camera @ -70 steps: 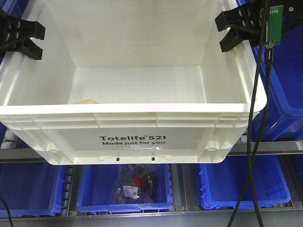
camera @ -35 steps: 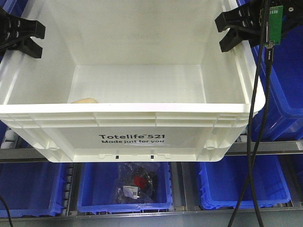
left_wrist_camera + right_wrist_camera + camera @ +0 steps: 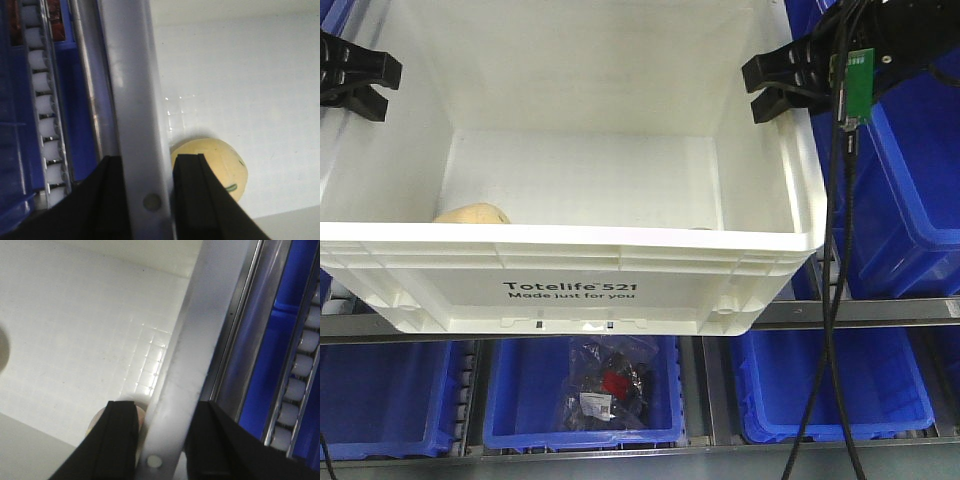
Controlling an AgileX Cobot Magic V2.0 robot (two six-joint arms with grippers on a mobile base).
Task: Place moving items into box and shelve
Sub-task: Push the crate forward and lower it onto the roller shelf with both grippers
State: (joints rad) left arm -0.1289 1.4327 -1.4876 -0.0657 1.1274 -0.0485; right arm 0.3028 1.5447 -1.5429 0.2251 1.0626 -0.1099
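Both grippers, left (image 3: 142,192) and right (image 3: 160,440), clamp jaws on the box (image 3: 570,270) rim, cream ball (image 3: 215,170) inside.

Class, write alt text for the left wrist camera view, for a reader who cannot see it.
The left gripper clamps the white box by its side rim, one black finger outside and one inside. Inside, a cream ball with a dark green mark rests on the floor near the inner finger. Blue bins and white rollers lie outside the box.

Large white rectangular plastic crate (image 3: 570,270), in front of shelving.
Inside, near-left corner: cream egg-like ball (image 3: 212,167). Behind and below: blue plastic bins (image 3: 582,395); middle bin holds a bagged item (image 3: 605,395).
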